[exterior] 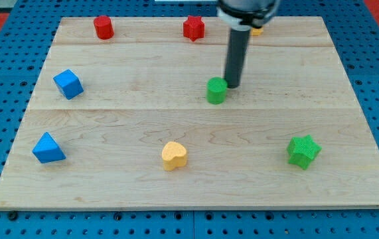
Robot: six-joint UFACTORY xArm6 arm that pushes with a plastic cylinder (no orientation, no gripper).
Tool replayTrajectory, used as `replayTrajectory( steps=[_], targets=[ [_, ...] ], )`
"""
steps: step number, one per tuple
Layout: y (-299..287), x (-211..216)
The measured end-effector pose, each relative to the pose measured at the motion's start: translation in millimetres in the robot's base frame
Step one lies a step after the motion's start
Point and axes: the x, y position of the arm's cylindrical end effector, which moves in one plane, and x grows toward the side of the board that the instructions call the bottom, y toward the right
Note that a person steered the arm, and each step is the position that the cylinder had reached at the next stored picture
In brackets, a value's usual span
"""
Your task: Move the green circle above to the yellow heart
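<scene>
Where the wooden surface point(109, 113) reaches toward the view's left, two blue blocks sit one above the other: a blue cube point(68, 83) higher up and a blue triangular block point(48, 149) lower down, near the board's left edge. Close to the view's top, a red cylinder point(103, 27) stands near the far edge, well apart from both blues. Moving rightward, the yellow heart point(174, 155) lies in the lower middle of the board, alone, with bare wood all round it. Farther up, a red star point(193, 28) sits near the top edge. Just right of centre stands the green circle point(216, 90), a short round block, placed up and to the right of the yellow heart and well apart from it. My tip point(232, 86) rests at the green circle's upper right side, touching or nearly touching it; I cannot tell which. The dark rod rises straight from there toward the view's top, where its housing hides most of a yellow block point(257, 30) whose shape cannot be made out. No pincer is fitted to this arm, so there is no open or closed state to tell. Toward the lower right lies a green star point(303, 151), well apart from everything else.
</scene>
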Motion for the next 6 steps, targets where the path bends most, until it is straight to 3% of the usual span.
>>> replayTrajectory(
  steps=[1,2,3,5,6],
  targets=[
    [-2.5,2.8],
    [39.1,19.9],
    [35.3,49.3],
    [-43.4,37.1],
    [-51.8,55.3]
  ],
)
